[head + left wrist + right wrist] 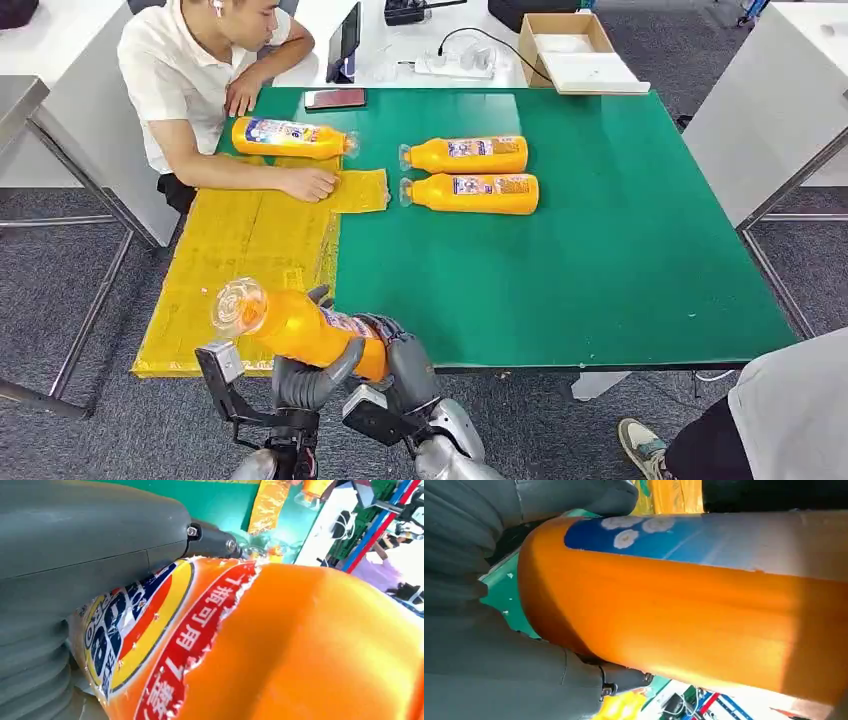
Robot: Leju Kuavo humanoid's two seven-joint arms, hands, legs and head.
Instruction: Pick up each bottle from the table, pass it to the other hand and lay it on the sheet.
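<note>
An orange bottle point(290, 325) with a clear cap hangs tilted over the table's front edge, by the yellow sheet point(235, 255). My left hand point(312, 378) cups it from below. My right hand point(398, 355) wraps its base. The left wrist view shows the bottle's label point(150, 630) against my left hand point(75, 555), and the right wrist view shows the bottle's body point(684, 610) in my right hand point(489, 645). Another bottle point(290, 137) lies at the sheet's far end. Two bottles point(465, 154) point(470, 193) lie side by side on the green table point(620, 230).
A seated person at the far left rests a hand point(310, 184) on the sheet. A phone point(335, 98) lies at the table's back edge, with a cardboard box point(575, 50) well to its right. Another person's leg and shoe point(640, 445) are at the front right.
</note>
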